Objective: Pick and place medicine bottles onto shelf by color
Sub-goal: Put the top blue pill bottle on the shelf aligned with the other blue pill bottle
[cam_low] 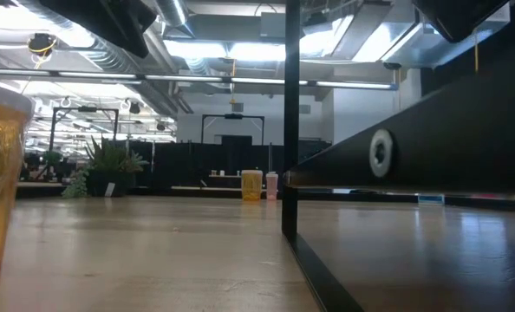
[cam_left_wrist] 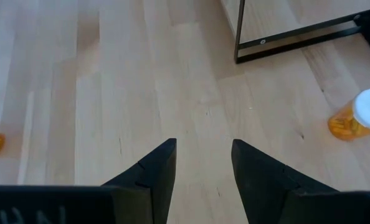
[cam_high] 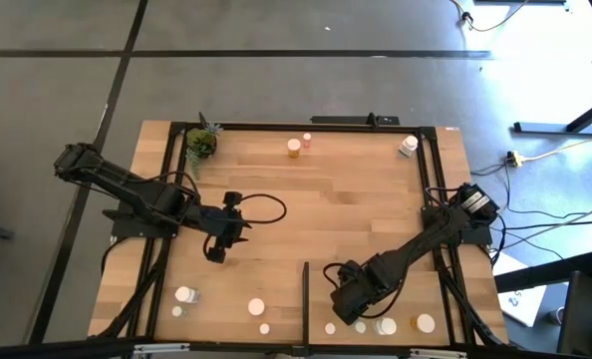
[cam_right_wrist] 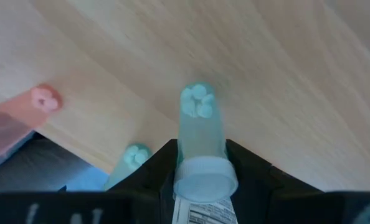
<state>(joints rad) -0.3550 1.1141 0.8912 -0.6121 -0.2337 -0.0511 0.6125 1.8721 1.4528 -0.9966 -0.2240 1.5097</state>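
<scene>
The table [cam_high: 306,209] is occupied at its far left corner by a potted plant [cam_high: 201,144]. Two bottles [cam_high: 294,148] are set side by side at the far edge near the middle, and one bottle [cam_high: 408,146] is placed at the far right corner. An upright divider strip [cam_high: 306,294] is fixed at the near middle. Left of it, four bottles [cam_high: 185,295] are scattered along the near edge. Right of it, on the shelf [cam_high: 465,289], further bottles [cam_high: 424,323] are lined up at the near edge. The left gripper [cam_high: 216,253] is positioned left of centre; the right gripper [cam_high: 348,307] is positioned just right of the strip.

~11 bottles [cam_high: 294,148], 1 plant [cam_high: 201,144], 1 shelf [cam_high: 376,214]
</scene>
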